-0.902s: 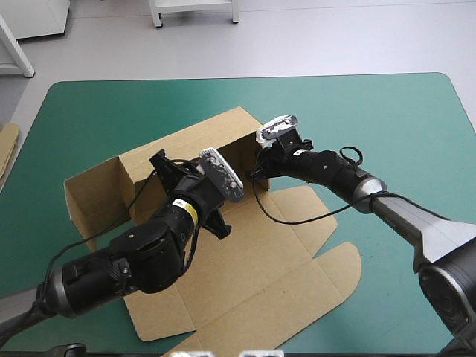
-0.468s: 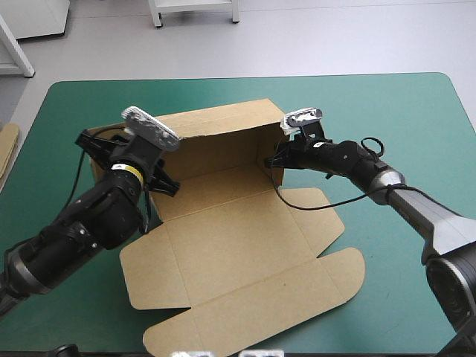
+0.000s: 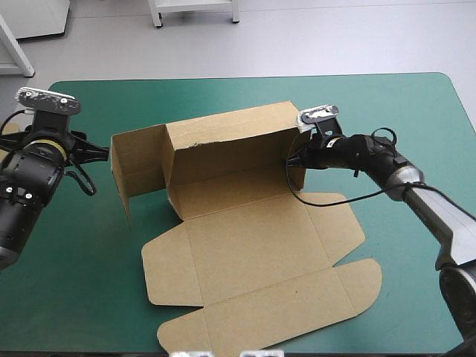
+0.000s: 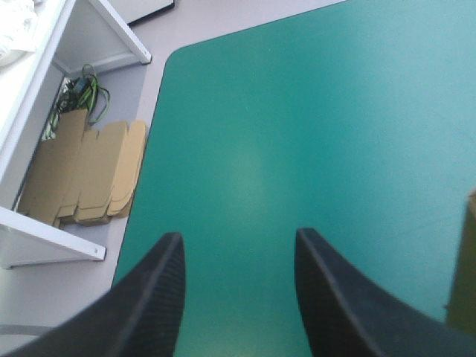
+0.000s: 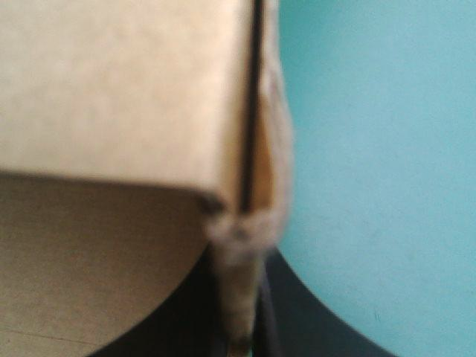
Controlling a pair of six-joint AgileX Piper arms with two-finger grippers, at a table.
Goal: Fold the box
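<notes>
The brown box lies mid-table. Its long back wall is raised, a side panel stands out at the left end, and the base and lid flaps lie flat toward the front. My right gripper is at the box's right end, shut on the upright end wall; in the right wrist view the board's edge runs down between the black fingers. My left gripper hangs over the table's left side, apart from the box. It is open over bare teal-green cover, with a sliver of the box beside it.
A stack of flat brown board lies off the table's left edge, beside a white shelf frame. Teal-green cover lies bare to the right of and beyond the box, and on the left.
My left arm has swung back from over the box to the table's left side. The box has slid right with my right gripper, and its left side panel now stands free.
</notes>
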